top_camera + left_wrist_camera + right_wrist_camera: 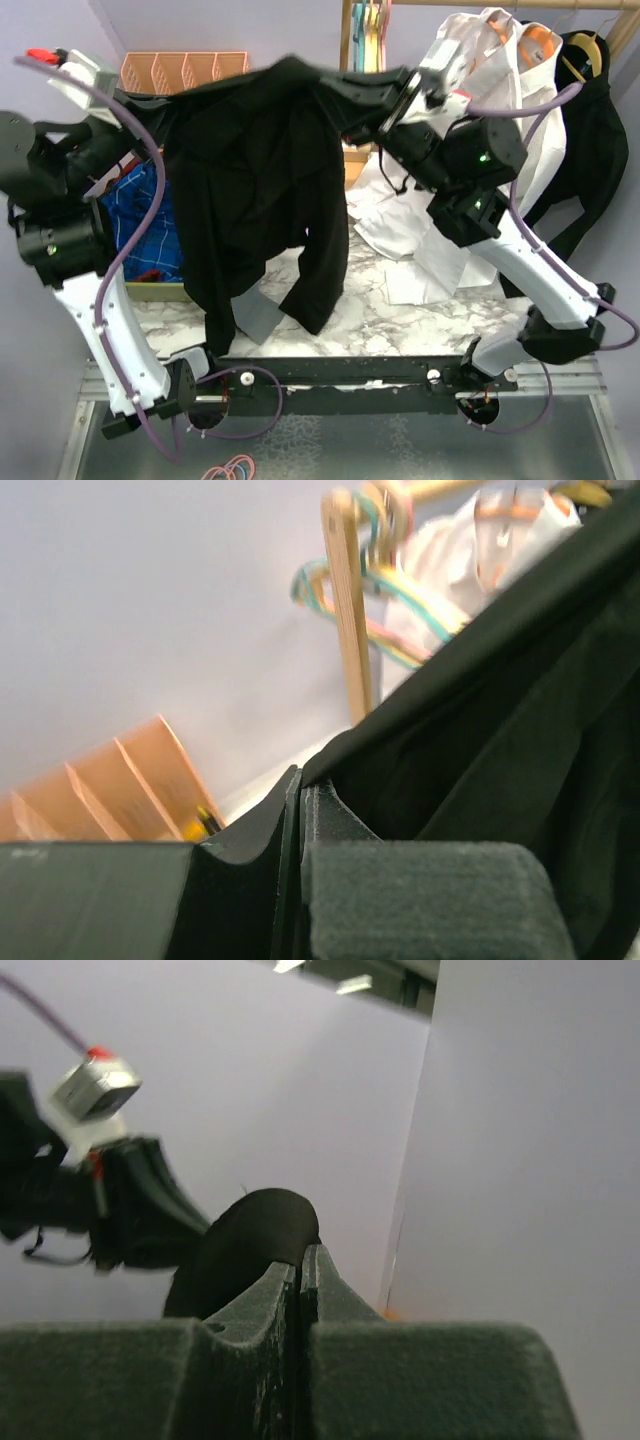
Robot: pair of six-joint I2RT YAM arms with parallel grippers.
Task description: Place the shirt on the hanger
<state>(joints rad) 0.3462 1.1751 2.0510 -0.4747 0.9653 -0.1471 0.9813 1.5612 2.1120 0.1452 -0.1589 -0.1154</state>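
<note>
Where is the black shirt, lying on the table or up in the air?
Up in the air. The shirt hangs down between the left gripper and right gripper, which both pinch its top edge.

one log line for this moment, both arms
left pincer: shut on shirt | right pincer: shut on shirt | shirt: aloft, stretched between both pincers, sleeve dangling over table

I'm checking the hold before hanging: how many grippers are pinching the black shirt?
2. The left gripper is shut on the shirt at its upper left edge, the right gripper on a bunch of fabric at its right end.
</note>
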